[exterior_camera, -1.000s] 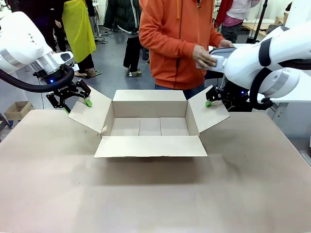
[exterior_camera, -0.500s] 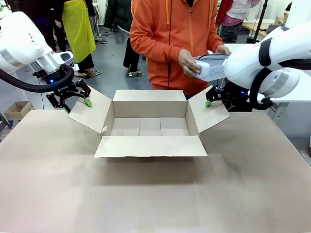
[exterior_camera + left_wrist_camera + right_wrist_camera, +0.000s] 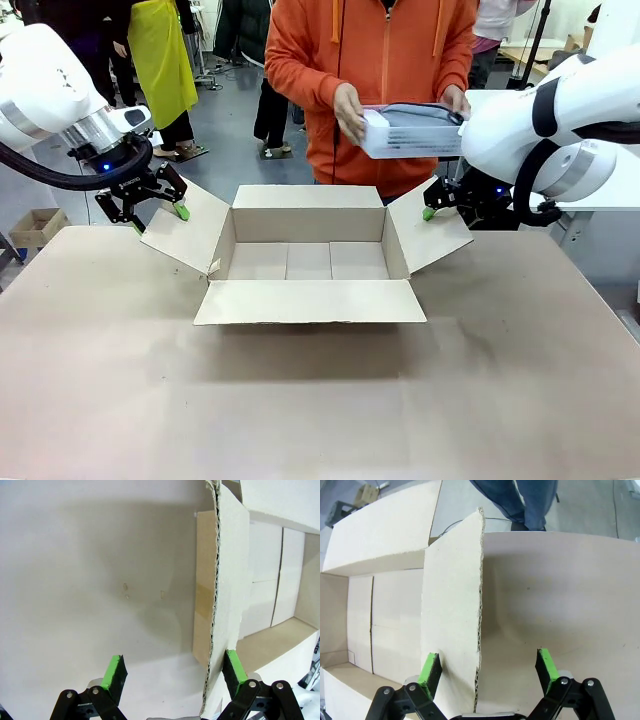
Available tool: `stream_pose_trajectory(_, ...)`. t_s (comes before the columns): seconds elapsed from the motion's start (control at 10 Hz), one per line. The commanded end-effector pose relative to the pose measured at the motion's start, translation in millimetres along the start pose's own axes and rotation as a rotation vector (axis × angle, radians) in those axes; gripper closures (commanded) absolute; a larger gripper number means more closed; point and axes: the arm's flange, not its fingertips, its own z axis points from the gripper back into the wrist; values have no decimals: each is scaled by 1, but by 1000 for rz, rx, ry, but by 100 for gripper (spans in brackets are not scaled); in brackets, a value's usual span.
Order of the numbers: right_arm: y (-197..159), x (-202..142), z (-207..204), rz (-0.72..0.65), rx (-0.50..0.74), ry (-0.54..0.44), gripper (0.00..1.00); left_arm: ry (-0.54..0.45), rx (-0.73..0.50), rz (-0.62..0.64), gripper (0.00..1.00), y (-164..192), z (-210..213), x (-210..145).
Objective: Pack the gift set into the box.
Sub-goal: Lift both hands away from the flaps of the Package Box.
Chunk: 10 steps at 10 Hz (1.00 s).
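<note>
The box (image 3: 308,228) stands open in the middle of the table, its four flaps spread outward and nothing inside. A person in an orange hoodie holds the gift set (image 3: 410,133), a white perforated basket with grey items on top, in both hands above the box's far right corner. My left gripper (image 3: 160,217) is open and straddles the left flap (image 3: 220,580), whose edge runs close to one pad (image 3: 234,665). My right gripper (image 3: 436,208) is open astride the right flap (image 3: 455,605). In the wrist views, the left gripper (image 3: 175,670) and right gripper (image 3: 487,666) each have the flap edge between their fingers.
A much smaller brown carton (image 3: 36,226) sits on the floor at far left. Other people stand behind the table. The near half of the table (image 3: 320,400) is bare in front of the box's lowered front flap (image 3: 310,302).
The person has turned toward the table and carried the basket leftward, from behind my right arm to above the box's far edge. Neither arm has moved.
</note>
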Motion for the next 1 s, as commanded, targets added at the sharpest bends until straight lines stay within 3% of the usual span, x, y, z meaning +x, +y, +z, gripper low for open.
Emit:
stream_pose_trajectory(0.0,2,1,5,-10,-9,7,0,-2,15,8,0,-1,3,-1)
stream_pose_trajectory(0.9,2,1,5,-10,-9,7,0,-2,15,8,0,-1,3,-1)
